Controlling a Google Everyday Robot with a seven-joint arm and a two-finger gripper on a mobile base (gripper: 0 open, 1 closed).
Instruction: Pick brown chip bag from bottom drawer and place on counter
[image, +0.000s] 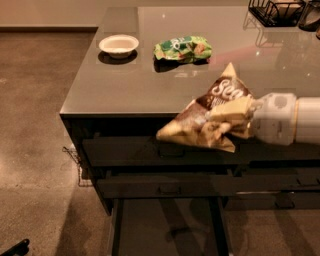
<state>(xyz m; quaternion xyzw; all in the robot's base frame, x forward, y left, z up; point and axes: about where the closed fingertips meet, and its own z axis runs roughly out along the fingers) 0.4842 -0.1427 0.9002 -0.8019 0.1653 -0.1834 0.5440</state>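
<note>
My gripper (226, 120) reaches in from the right and is shut on the brown chip bag (207, 115), a wrinkly brown and tan bag with white lettering. It holds the bag in the air at the counter's front edge, its top corner over the counter (125, 85). The bottom drawer (165, 227) stands pulled open below, showing a flat dark floor.
A green chip bag (182, 48) and a white bowl (118, 45) lie on the counter's far left part. A black wire rack (277, 11) stands at the back right. Two shallower handled drawers (167, 170) sit above the open one. Brown floor lies to the left.
</note>
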